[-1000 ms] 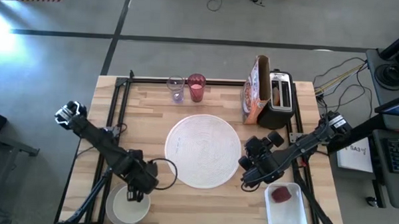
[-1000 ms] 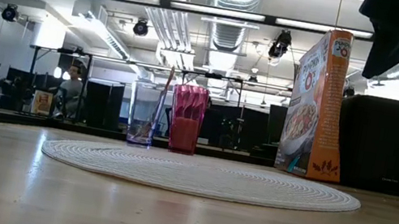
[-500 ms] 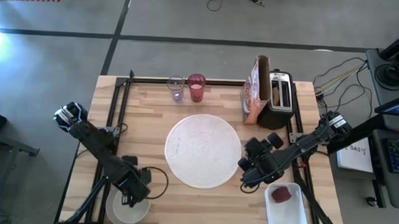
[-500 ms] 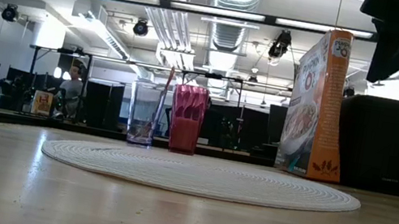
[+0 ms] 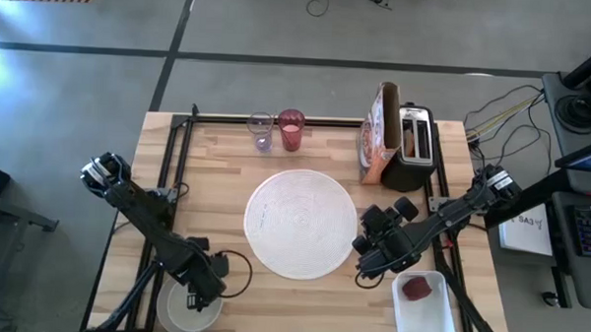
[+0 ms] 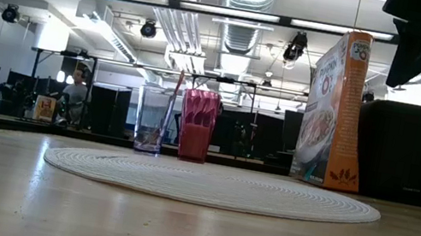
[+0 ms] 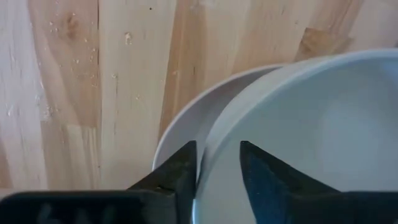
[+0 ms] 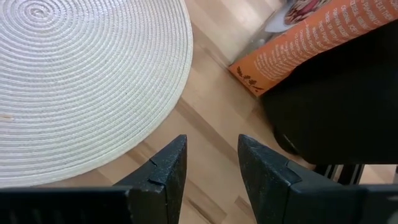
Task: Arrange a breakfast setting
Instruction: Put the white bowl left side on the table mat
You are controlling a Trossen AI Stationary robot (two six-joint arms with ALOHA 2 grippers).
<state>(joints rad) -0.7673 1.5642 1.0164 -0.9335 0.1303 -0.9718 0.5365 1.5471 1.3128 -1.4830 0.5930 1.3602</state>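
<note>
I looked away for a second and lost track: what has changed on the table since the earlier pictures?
The left gripper has moved toward the table's near edge and come down over the white bowl, its fingers now straddling the bowl's rim. The bowl sits where it was, not lifted. The right gripper, placemat, pink-red tumbler, cereal box and toaster are unchanged.

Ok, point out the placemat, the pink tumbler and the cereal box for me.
placemat (image 5: 299,223): high view, centre of the weave.
pink tumbler (image 5: 290,132): high view, its open top.
cereal box (image 6: 334,114): low view, printed front face.
</note>
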